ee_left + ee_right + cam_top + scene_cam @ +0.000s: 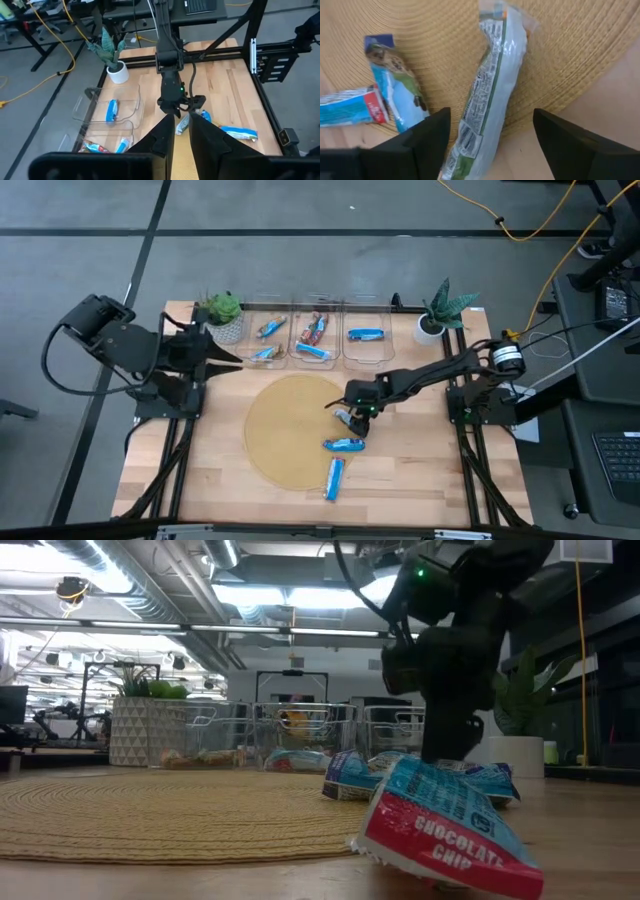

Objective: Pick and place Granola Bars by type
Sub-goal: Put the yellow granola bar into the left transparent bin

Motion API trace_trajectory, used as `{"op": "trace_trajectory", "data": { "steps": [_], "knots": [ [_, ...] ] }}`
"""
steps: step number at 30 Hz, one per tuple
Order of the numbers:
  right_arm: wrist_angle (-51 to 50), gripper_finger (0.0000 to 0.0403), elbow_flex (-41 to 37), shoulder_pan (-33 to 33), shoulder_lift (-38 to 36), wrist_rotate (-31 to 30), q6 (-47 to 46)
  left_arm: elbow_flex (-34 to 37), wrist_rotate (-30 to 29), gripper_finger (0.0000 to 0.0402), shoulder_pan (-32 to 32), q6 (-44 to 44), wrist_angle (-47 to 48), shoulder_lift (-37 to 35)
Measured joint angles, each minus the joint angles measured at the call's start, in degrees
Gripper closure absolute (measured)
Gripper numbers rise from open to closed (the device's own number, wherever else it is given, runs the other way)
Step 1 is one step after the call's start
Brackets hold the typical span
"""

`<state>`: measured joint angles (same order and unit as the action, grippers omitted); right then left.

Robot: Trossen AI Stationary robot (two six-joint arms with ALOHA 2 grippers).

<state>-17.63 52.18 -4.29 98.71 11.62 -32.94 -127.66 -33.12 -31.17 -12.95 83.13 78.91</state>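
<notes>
right gripper (pixel 346 417): jaws spread wide, down over a granola bar (pixel 487 95) lying between the fingers, at right edge of round woven mat (pixel 285 430)
left gripper (pixel 181 145): parked far left by the clear bins (pixel 318 338), jaws nearly closed, empty
other bars: two (pixel 345 445) on mat's near-right edge, rest in the bins
bench (pixel 420 465): wood, potted plant (pixel 440 310) far right

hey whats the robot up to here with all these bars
It is sorting granola bars into clear bins at the back of the table. The right gripper is down over the round woven mat, jaws open around a bar lying there, not yet gripped. Two more bars lie near the mat's edge. The left gripper waits, nearly shut, beside the bins.
</notes>
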Motion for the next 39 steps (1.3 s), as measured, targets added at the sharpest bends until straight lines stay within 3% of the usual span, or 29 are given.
{"op": "trace_trajectory", "data": {
  "steps": [7,21,25,30,39],
  "knots": [
    [-0.1,0.0184,0.0,0.0,1.0,-0.5,0.0,0.0,-0.8,0.0353,-1.2,-0.4,0.1,0.0],
    [-0.1,0.0382,0.0,0.1,1.0,0.2,0.4,0.0,-2.0,0.0357,-1.4,-0.4,0.1,0.0],
    [-1.6,0.0386,0.7,0.0,1.0,2.4,0.4,0.0,-2.1,0.0358,-1.4,-0.7,0.2,0.0],
    [-8.3,0.0363,4.5,0.0,1.0,2.4,2.1,0.0,-4.1,0.0363,-1.4,-3.7,3.1,0.0],
    [-24.8,0.0388,16.5,0.0,1.0,-2.1,9.6,2.7,-11.4,0.036,-1.3,-9.8,6.7,0.0]
  ]
}}
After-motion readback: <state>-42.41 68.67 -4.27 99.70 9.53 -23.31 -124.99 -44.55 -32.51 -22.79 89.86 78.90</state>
